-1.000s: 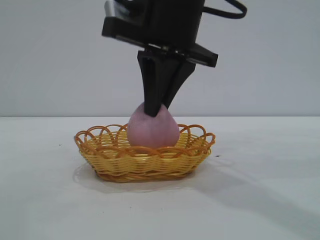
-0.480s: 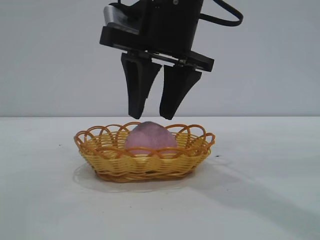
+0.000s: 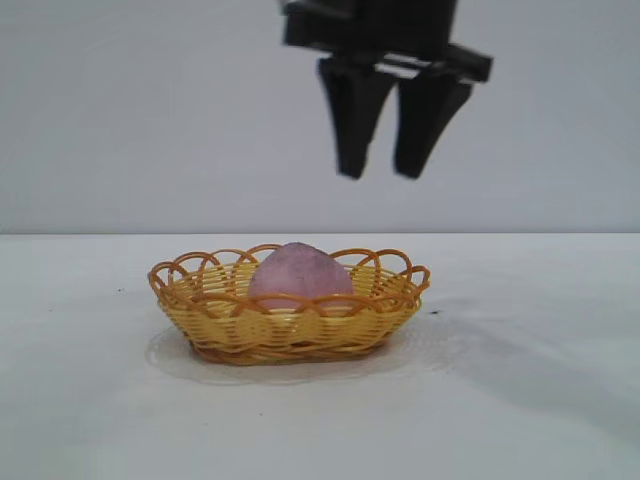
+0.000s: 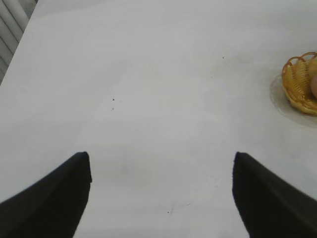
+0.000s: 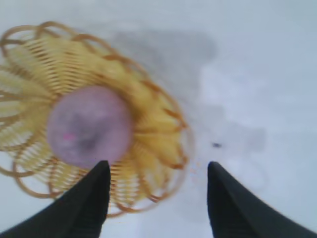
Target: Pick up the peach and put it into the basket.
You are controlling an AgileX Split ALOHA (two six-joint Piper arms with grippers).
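The pink-mauve peach [image 3: 299, 276] lies inside the yellow wicker basket [image 3: 240, 325] with its orange looped rim, at the table's middle. My right gripper [image 3: 384, 176] hangs open well above the basket and a little to its right, with nothing between its black fingers. Looking down from the right wrist, the peach [image 5: 89, 126] rests in the basket [image 5: 158, 124] beside my open right gripper [image 5: 158, 167]. My left gripper [image 4: 161, 157] stands open over bare table, far from the basket [image 4: 297, 82], which shows only at that view's edge.
The white table [image 3: 520, 400] spreads around the basket on all sides, with a plain grey wall behind it. A few small dark specks [image 5: 216, 145] mark the tabletop near the basket.
My right gripper opened and let go of the peach, which settled lower into the basket. The gripper then rose and shifted to the right. The left gripper stayed as it was.
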